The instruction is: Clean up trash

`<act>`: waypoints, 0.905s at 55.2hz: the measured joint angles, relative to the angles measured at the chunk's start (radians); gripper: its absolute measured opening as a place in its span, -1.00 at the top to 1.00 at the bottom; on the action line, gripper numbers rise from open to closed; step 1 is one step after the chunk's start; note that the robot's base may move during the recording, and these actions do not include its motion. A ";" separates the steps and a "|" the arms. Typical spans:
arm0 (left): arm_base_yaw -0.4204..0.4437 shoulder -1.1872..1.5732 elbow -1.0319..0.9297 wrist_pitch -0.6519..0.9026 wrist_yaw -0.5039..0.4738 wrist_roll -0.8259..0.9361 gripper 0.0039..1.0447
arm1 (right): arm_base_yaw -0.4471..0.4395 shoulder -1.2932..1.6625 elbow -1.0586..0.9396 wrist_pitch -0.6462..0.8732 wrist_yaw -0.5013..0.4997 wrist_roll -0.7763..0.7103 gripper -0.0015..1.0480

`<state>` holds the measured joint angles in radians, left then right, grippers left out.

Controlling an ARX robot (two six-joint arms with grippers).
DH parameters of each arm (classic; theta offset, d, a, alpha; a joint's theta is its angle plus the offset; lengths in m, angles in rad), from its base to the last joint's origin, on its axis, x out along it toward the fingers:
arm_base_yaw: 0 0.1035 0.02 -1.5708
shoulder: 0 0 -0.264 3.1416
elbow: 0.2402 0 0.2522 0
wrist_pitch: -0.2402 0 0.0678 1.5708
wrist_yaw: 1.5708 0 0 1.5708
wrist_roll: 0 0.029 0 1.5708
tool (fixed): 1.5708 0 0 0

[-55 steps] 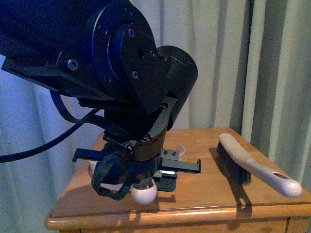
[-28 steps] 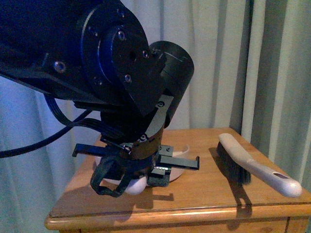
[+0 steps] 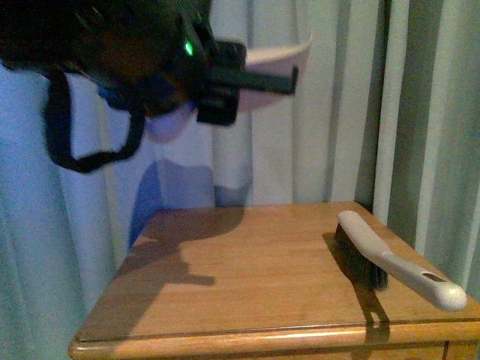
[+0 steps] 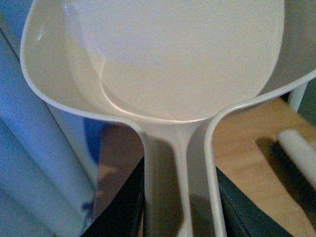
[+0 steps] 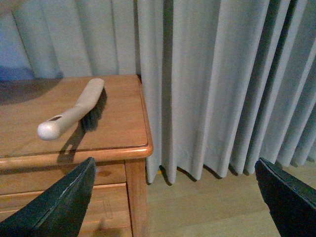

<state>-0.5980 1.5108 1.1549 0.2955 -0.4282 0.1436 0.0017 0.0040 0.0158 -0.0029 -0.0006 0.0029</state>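
While the left pincer [image 4: 180, 210] clamps the smooth white plastic dustpan [image 4: 173, 59] by its handle, high at upper left, the right pincer [image 5: 180, 197] has its dark wedge-shaped jaws wide apart. A pale-handled, dark-bristled brush [image 3: 375, 259] lies at the right of the glossy wooden counter [image 3: 247, 277]. Where the tissue wad lies cannot be told.

Pale grey-green curtains [image 3: 337, 112] hang in long folds down to a light wooden floor [image 5: 207, 212] behind a honey-coloured wooden desk [image 3: 255, 270], whose dimly lit top carries soft shadows.
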 joint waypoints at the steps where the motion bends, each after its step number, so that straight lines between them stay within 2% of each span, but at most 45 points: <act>1: 0.001 -0.027 -0.019 0.032 0.008 0.024 0.48 | 0.000 0.000 0.000 0.000 0.000 0.000 -0.86; 8: 0.014 -0.166 -0.116 0.179 0.092 0.150 0.48 | 0.000 0.000 0.000 0.000 0.000 0.000 -0.86; 19: 0.089 -0.366 -0.227 0.270 0.253 0.262 0.48 | 0.000 0.000 0.000 0.000 0.000 0.000 -0.86; 24: 0.165 -0.488 -0.291 0.296 0.376 0.307 0.48 | 0.000 0.000 0.000 0.000 0.000 0.000 -0.86; 29: 0.224 -0.570 -0.333 0.298 0.452 0.317 0.48 | 0.000 0.000 0.000 0.000 0.000 0.000 -0.86; 34: 0.324 -0.680 -0.398 0.298 0.543 0.311 0.48 | 0.000 0.000 0.000 0.000 0.000 0.000 -0.86; 42: 0.431 -0.776 -0.465 0.289 0.600 0.279 0.48 | 0.000 0.000 0.000 0.000 0.000 0.000 -0.86; 50: 0.495 -0.846 -0.530 0.285 0.618 0.225 0.48 | 0.000 0.000 0.000 0.000 0.000 0.000 -0.86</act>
<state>-0.1032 0.6651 0.6250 0.5808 0.1898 0.3687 0.0017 0.0040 0.0158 -0.0029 -0.0006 0.0029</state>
